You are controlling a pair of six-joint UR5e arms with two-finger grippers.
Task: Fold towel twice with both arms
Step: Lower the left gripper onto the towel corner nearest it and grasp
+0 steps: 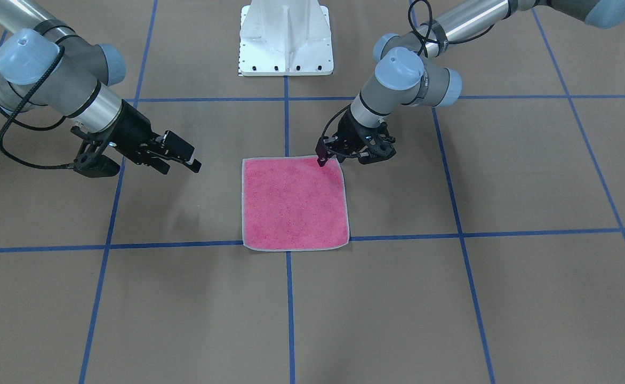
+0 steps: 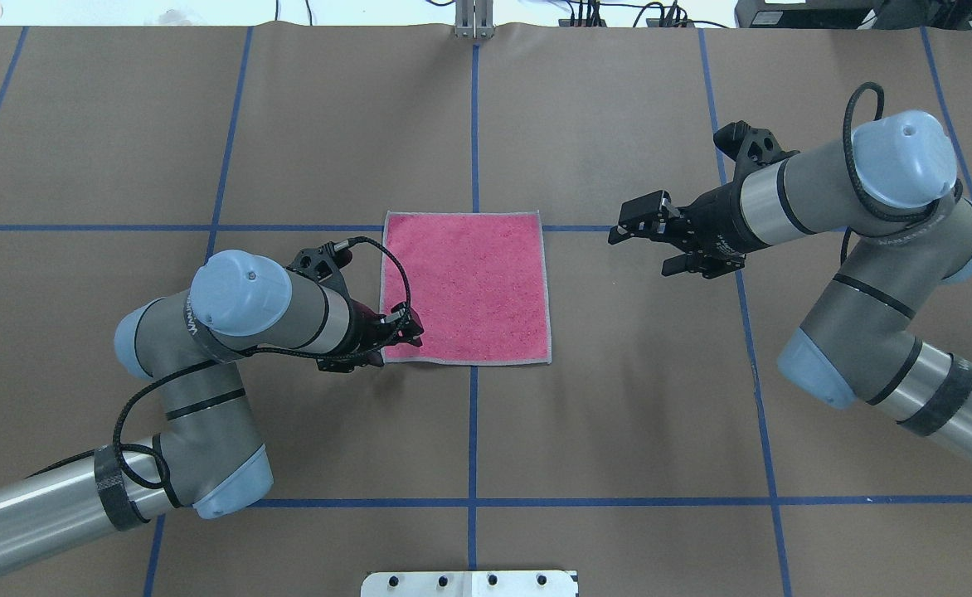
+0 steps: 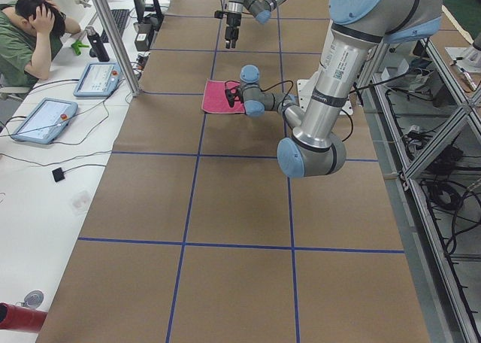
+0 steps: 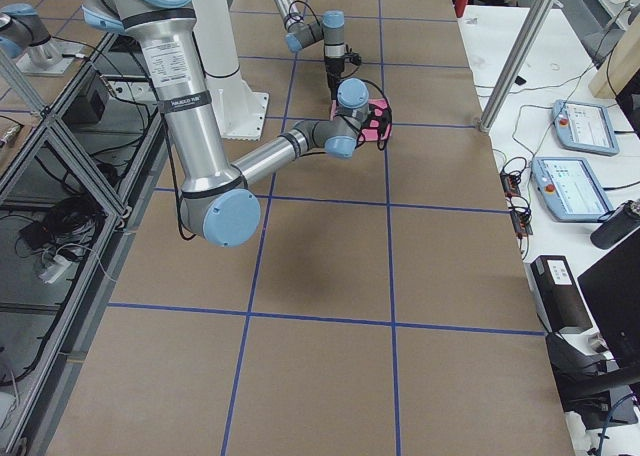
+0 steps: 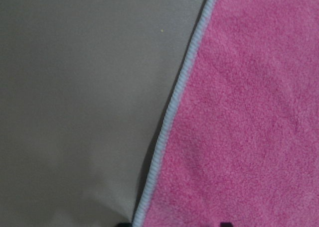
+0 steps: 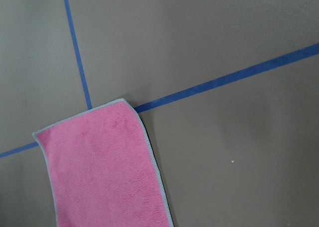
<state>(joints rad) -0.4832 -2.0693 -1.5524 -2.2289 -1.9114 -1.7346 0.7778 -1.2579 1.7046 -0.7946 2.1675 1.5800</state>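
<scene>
The towel [image 1: 294,205] [image 2: 465,286] lies flat and unfolded at the table's middle, pink face up, with a pale grey border. My left gripper [image 1: 326,158] [image 2: 410,332] is down at the towel's corner nearest the robot on its left side. It is open, and the left wrist view shows the towel's edge [image 5: 169,117] running between two fingertips set apart. My right gripper [image 1: 182,166] [image 2: 639,240] hovers open over bare table, off the towel's other side and not touching it. In the right wrist view the towel [image 6: 104,167] fills the lower left and no fingers show.
Blue tape lines [image 2: 473,431] divide the brown table into squares. The white pedestal base [image 1: 286,40] stands at the robot's side of the table. A person [image 3: 30,34] sits at a side desk with tablets [image 3: 98,78], beyond a metal post [image 3: 113,34].
</scene>
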